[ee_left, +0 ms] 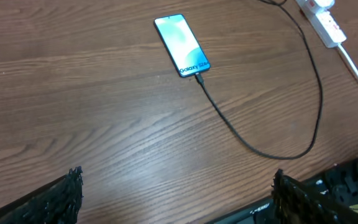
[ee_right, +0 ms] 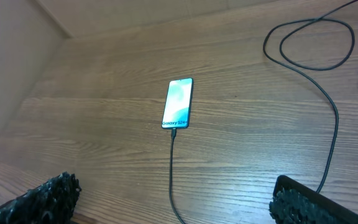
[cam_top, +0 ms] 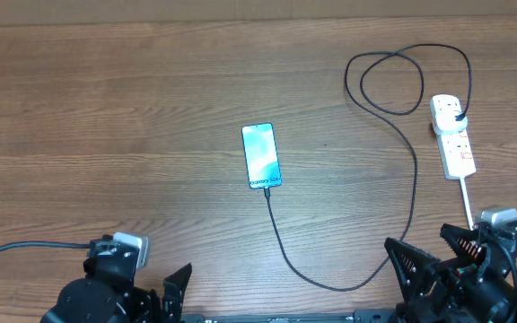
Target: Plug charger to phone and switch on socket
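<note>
Brown wood-grain tabletop (cam_top: 106,108) carries everything here. The phone (cam_top: 260,156) lies flat near the middle, face up, its screen lit cyan-blue with a white text band at the end nearest the arms.

The charger (cam_top: 415,184) is a thin black cable. Its connector tip (ee_left: 199,76) meets the near short edge of the phone and looks seated there. From that edge the cable runs toward the arms, bends round in a wide curve, then climbs along the right side of the tabletop. Beyond that it forms two loose loops at the far right.

The white plug (cam_top: 457,115) sits in the far end of the socket (cam_top: 451,135), a white strip with small red marks lying at the right, well apart from the phone. A thick white cord (cam_top: 467,202) leaves the strip's near end and heads toward the right arm. Whether the switch is on cannot be told.

The left end effector (ee_left: 178,174) is at the near edge, fingers spread wide and grasping nothing. The right end effector (ee_right: 173,183) is likewise released, clear of the cable and the strip.
</note>
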Controlling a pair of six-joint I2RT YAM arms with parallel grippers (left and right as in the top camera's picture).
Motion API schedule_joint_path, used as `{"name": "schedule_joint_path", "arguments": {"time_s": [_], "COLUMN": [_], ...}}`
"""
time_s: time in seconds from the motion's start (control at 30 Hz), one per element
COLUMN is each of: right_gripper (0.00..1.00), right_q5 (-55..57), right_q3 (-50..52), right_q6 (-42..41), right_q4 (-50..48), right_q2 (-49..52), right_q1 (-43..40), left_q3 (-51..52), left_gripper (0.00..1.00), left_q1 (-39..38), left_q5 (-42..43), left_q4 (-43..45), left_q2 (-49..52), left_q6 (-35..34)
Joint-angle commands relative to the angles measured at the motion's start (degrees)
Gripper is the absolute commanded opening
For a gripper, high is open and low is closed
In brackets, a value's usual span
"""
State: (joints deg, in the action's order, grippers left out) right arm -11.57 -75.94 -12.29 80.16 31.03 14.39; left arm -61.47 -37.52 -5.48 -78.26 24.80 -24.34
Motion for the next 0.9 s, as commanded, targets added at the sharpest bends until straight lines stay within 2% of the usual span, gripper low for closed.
{"name": "schedule_joint_path", "arguments": {"time_s": [0.0,0.3,0.43,0.57,0.63,0.7,0.87], "right_gripper": [1.0,1.0,1.0,1.0,1.0,1.0,1.0], "right_q5": [0.4,0.4,0.4,0.4,0.4,0.4,0.4], "right_q3": [0.2,0.2,0.2,0.2,0.2,0.2,0.2], "right_q6": [0.4,0.4,0.4,0.4,0.4,0.4,0.4], "right_q4": [-0.1,-0.1,-0.1,-0.1,-0.1,-0.1,-0.1], "right_q2": [0.1,0.1,0.1,0.1,0.1,0.1,0.1], "right_q1": [0.3,0.3,0.3,0.3,0.3,0.3,0.3], "left_q3": [0.3,0.3,0.3,0.3,0.3,0.3,0.3], "left_gripper": [1.0,0.99,1.0,1.0,1.0,0.99,1.0], "left_q1": [-0.4,-0.2,4.3,14.3,25.6,32.5,44.3], "left_q5": [-0.9,-0.9,-0.9,-0.9,1.4,2.6,5.5], "left_q4": [-0.3,-0.4,-0.4,-0.3,0.7,1.5,2.3], "left_q2": [-0.1,-0.1,-0.1,-0.1,-0.1,-0.1,-0.1], "left_q6": [-1.0,-1.0,-1.0,-1.0,-1.0,-1.0,-1.0]}}
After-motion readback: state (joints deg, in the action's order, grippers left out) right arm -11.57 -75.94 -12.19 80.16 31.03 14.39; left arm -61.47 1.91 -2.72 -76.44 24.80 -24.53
